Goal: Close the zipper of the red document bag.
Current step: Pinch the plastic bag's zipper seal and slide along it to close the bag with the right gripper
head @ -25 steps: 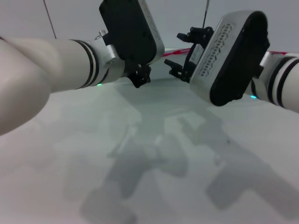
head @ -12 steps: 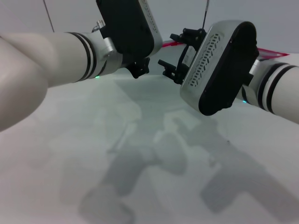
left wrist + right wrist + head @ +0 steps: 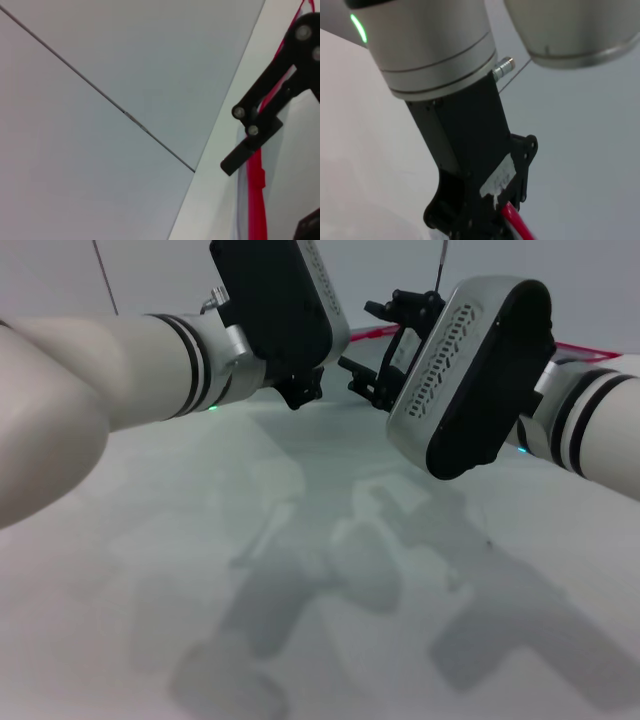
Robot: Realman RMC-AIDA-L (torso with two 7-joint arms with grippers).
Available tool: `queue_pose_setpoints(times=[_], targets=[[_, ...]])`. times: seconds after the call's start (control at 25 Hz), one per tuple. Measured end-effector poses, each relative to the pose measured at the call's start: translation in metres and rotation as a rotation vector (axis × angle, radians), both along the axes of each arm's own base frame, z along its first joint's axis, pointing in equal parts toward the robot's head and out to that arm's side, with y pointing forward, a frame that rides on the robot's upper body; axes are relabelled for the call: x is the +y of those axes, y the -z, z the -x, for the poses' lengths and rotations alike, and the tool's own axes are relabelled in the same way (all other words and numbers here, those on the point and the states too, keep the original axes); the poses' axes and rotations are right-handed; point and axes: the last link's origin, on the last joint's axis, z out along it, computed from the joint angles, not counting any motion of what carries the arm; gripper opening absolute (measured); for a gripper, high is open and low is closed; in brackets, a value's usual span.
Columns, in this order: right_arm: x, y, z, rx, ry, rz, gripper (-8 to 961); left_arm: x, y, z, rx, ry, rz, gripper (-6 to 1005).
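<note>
Both arms reach forward over a smooth, matte white table (image 3: 300, 640), and their soft grey shadows fall across it. The left gripper (image 3: 298, 390) is a black, angular block of hard plastic at the end of a glossy white arm with black bands and a small green light. It hangs at the far edge of the table. From the right wrist view its black body ends right at the zipper (image 3: 515, 225), a thin bright red strip that comes out from under it; whether its fingers are pinched on the strip or only resting beside it cannot be told.

The right gripper (image 3: 385, 355) is a set of thin black linked bars with silver rivets, mounted ahead of a rounded grey housing with a dotted grille. It sits just beside the left one, over the same far edge, and its fingers stand apart with nothing between them.

The red document bag (image 3: 245, 220) is by the left gripper at the far side of the table. It is a thin, clear, pale plastic pouch, and its red strip runs straight down one long edge.
</note>
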Motion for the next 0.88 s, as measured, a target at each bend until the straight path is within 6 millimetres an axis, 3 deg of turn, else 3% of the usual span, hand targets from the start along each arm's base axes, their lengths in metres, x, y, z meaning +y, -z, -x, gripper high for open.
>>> queue_pose_setpoints(times=[0.4,0.88], targets=[[0.0083,0.0051,-0.0102,-0.011,0.012,-0.010,492,-0.0013,0.0032,-0.0039,-0.008,0.012,0.004,55],[0.0088,0.0054,-0.0086,-0.012,0.005,-0.009,444,-0.0013,0.0030,-0.0052,-0.009,0.015,0.004,56]])
